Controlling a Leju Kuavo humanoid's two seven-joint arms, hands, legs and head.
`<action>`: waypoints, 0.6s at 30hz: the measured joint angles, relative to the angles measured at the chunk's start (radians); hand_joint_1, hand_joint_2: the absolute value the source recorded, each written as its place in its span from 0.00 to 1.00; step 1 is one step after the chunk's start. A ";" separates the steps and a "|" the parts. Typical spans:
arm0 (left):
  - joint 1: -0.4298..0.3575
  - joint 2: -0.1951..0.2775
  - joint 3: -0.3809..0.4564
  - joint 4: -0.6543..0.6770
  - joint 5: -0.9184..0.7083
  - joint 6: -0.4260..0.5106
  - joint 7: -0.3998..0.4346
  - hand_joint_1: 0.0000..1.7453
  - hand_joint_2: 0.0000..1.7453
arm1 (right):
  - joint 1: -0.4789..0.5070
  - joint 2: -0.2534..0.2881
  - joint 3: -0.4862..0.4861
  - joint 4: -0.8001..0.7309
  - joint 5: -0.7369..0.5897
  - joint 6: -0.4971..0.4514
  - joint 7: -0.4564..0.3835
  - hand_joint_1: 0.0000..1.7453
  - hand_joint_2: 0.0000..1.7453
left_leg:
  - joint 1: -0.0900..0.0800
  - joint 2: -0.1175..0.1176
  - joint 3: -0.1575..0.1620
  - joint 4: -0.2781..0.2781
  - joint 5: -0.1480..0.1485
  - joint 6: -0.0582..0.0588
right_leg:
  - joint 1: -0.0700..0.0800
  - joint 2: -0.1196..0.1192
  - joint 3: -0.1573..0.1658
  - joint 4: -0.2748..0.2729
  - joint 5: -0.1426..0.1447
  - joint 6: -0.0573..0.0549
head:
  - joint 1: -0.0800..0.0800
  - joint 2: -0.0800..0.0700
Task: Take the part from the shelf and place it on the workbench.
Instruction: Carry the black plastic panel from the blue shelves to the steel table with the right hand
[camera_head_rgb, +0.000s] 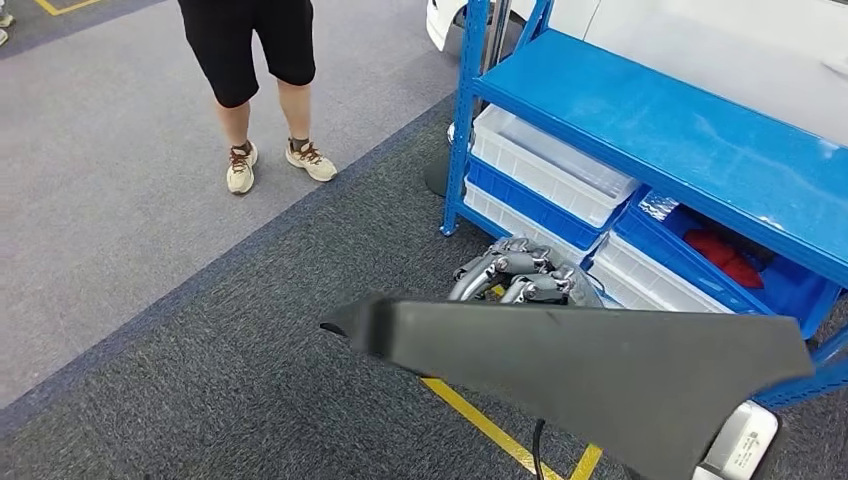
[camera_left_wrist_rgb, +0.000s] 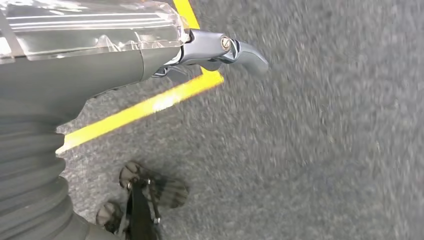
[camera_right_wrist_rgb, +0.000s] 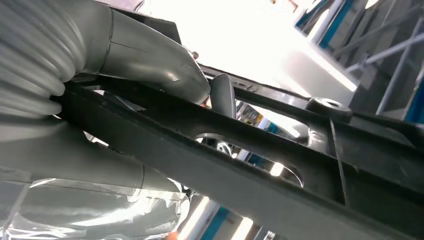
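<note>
The right hand (camera_right_wrist_rgb: 150, 65) grips the dark part (camera_head_rgb: 600, 370), held out low in front, near the blue shelf (camera_head_rgb: 700, 140) on the right. The left hand (camera_left_wrist_rgb: 220, 50) hangs empty, spread open. Carrying step: next, probably turn toward the workbench.

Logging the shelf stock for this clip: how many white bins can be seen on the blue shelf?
3. One large white bin on the middle level, one below it at the bottom left, one at the bottom right, partly behind the dark part. More may be hidden.
</note>
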 joint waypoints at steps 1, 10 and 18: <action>-0.001 0.000 0.000 0.000 0.000 -0.002 0.001 0.00 1.00 | 0.003 -0.002 0.002 -0.002 0.000 0.000 -0.001 1.00 1.00 | 0.000 -0.011 -0.002 -0.001 0.003 0.004 | -0.002 0.036 -0.027 0.060 -0.035 0.001 | 0.000 0.000; -0.002 0.000 0.000 0.001 -0.001 -0.003 0.014 0.00 1.00 | 0.022 -0.009 0.009 -0.011 0.001 -0.003 -0.004 1.00 1.00 | -0.011 -0.134 -0.023 0.011 0.015 -0.002 | 0.001 0.161 0.007 -0.041 0.047 -0.030 | 0.000 0.000; 0.001 -0.003 0.010 0.002 0.015 -0.005 0.032 0.00 1.00 | 0.051 -0.018 0.011 -0.012 -0.015 0.006 -0.033 1.00 1.00 | -0.004 -0.032 -0.142 0.240 -0.099 -0.040 | 0.000 0.056 0.021 -0.074 0.058 -0.048 | 0.000 0.000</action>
